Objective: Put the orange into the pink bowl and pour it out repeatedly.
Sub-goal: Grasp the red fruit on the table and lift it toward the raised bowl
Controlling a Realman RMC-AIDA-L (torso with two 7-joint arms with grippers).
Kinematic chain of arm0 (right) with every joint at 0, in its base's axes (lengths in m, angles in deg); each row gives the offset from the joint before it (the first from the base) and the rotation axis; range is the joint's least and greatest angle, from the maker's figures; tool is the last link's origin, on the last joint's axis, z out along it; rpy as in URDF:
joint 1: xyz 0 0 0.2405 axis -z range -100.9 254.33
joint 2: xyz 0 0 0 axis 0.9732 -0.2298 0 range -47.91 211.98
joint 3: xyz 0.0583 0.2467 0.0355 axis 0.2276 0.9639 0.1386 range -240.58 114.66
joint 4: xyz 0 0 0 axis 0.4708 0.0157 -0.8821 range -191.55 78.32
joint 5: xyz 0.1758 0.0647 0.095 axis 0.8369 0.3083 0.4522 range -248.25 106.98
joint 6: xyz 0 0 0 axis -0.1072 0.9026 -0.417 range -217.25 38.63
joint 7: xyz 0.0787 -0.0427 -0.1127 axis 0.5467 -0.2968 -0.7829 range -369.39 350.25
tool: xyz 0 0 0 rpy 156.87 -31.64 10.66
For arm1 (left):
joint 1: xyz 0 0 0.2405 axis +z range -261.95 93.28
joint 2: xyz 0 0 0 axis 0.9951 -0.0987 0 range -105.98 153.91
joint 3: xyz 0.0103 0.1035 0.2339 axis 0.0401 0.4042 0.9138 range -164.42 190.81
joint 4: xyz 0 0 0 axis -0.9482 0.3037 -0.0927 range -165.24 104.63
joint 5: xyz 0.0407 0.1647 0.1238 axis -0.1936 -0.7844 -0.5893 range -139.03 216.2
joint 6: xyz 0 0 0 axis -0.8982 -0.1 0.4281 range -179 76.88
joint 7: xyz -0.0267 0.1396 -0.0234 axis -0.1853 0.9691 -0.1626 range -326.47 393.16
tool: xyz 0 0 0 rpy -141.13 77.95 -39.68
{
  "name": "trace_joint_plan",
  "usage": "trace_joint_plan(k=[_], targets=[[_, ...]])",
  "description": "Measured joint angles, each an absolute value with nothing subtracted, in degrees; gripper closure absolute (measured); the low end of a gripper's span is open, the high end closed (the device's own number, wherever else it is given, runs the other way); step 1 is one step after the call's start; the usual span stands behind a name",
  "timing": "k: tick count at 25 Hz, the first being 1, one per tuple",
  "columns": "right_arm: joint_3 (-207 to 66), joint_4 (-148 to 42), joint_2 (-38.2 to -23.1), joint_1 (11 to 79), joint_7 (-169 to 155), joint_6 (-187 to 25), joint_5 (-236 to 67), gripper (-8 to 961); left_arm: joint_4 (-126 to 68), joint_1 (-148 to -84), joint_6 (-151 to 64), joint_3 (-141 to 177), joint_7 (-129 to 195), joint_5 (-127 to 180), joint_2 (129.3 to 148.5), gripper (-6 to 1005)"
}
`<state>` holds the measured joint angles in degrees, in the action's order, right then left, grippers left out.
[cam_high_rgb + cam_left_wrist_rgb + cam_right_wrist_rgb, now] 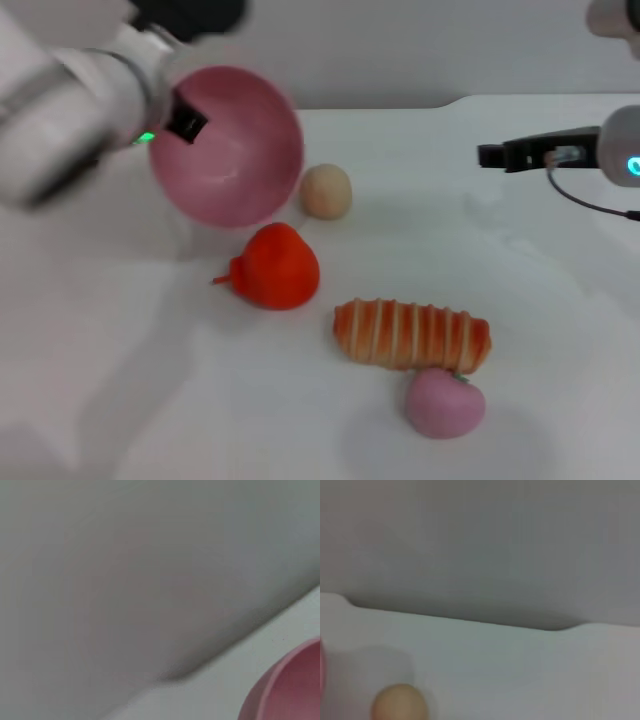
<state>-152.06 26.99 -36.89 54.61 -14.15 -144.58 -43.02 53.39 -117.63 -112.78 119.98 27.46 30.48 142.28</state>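
My left gripper point(183, 118) is shut on the rim of the pink bowl point(235, 150) and holds it in the air, tipped on its side with the mouth facing the table's middle. The bowl is empty. Its edge also shows in the left wrist view as the pink bowl point(290, 690). The orange point(277, 265) lies on the white table just below the bowl's lower rim, stem pointing left. My right gripper point(500, 155) hovers at the far right, away from the orange.
A beige ball point(326, 190) rests right of the bowl, also seen as the beige ball point(400, 704). A striped long bread point(412, 335) and a small pink peach-like fruit point(444, 402) lie in front. A black cable point(590, 200) trails by the right arm.
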Motion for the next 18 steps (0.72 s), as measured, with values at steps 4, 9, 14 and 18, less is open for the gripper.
trace_joint_plan(k=[4, 9, 14, 18], targets=[[-153.37, 23.31, -36.88, 52.12, -14.84, -141.90, -39.64, 390, 55.77, -115.85, -116.15, 105.55, 34.21, 42.70, 142.05, 961], [-154.41, 12.43, -36.88, 46.57, -23.69, -137.97, -25.91, 390, 59.84, -112.75, -118.15, 98.06, 35.13, 43.60, 141.93, 961], [-155.18, -0.33, -37.05, 39.62, -35.91, -135.67, -10.18, 388, 59.86, -112.51, -119.25, 95.46, 36.70, 43.59, 141.86, 961], [-156.94, -4.54, -37.06, 36.14, -39.17, -134.55, -5.80, 390, 58.30, -114.13, -119.32, 95.79, 37.27, 43.18, 141.85, 961]])
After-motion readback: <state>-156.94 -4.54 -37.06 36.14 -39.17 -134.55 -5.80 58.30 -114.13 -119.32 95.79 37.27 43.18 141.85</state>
